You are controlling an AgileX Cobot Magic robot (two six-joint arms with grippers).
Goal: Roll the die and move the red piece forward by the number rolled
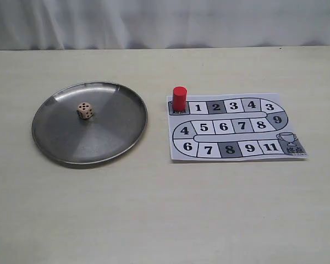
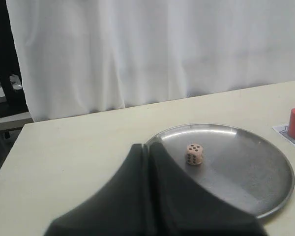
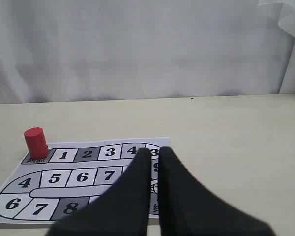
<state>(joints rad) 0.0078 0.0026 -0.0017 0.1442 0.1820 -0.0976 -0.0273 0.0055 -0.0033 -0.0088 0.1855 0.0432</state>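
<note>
The tan die [image 1: 85,110] lies left of centre in a round metal plate [image 1: 60,148], five pips on its top face. On the start square at the top left of the paper board [image 1: 231,127] stands the red piece [image 1: 179,98], upright. Neither arm shows in the exterior view. In the left wrist view my left gripper [image 2: 147,146] is shut and empty, its tips high above the table, well away from the plate [image 2: 255,177] and die [image 2: 194,154]. My right gripper [image 3: 155,150] is shut and empty, pointing nearly level, not over the board, well away from the red piece [image 3: 35,140].
The board's numbered squares run from 1 beside the red piece, through two bends, to a trophy square at the lower right. Plate and board lie side by side on a pale table [image 1: 165,220]. A white curtain [image 1: 165,22] hangs behind the far edge.
</note>
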